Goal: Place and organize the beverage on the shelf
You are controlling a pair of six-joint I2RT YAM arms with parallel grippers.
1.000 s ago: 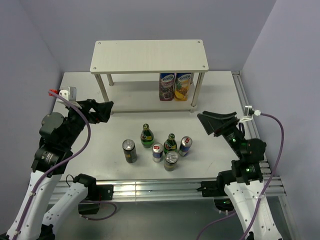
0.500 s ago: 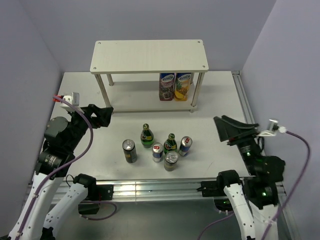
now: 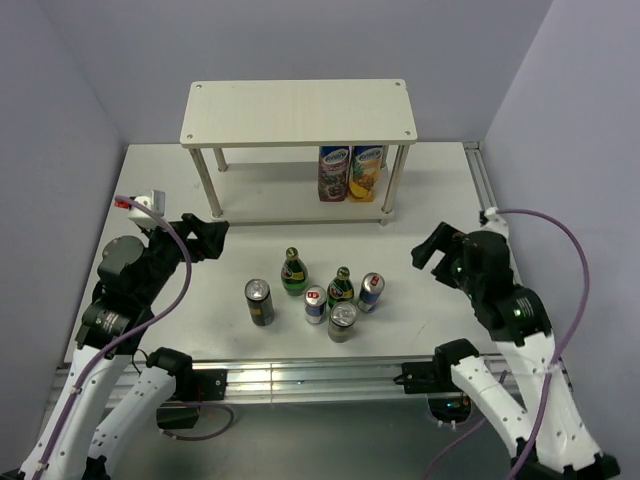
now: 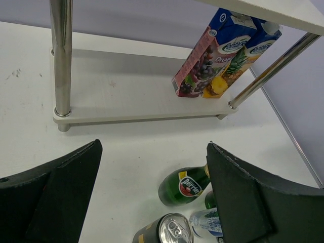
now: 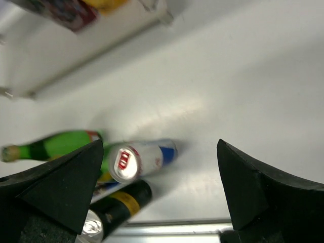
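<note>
Just changed: the right gripper [image 3: 437, 250] is turned back toward the drinks after a wider swing out to its own side half a second earlier; the left gripper [image 3: 207, 237] is shifted only slightly, a little lower in the top view than a second ago.
Unchanged: all six drinks are found on the same spots as a second earlier.
Left claw: spread wide, with nothing between the fingers; a green bottle [image 4: 185, 185] and the top of a black can [image 4: 169, 230] are framed below the gap in its wrist view.
Right claw: spread wide, nothing pinched; a blue-and-silver can [image 5: 139, 159] is seen between its fingers but well apart from them, and that view is blurred.
Beverage [image 3: 316, 300]: six drinks are stood upright in a loose cluster on the table [image 3: 440, 190], in front of the shelf and between the two arms.
Shelf [image 3: 298, 112]: no can or bottle is seen on either board; two juice cartons [image 3: 350, 172] are stood at the right end of the lower board.
Meaning for the task: nothing is placed yet; the moment is judged to be an approach, with only the right claw heading for the cluster and the left held high, pointing toward the shelf.
Risk: the drinks at the middle are packed close, so a neighbour could be knocked during a grasp.
</note>
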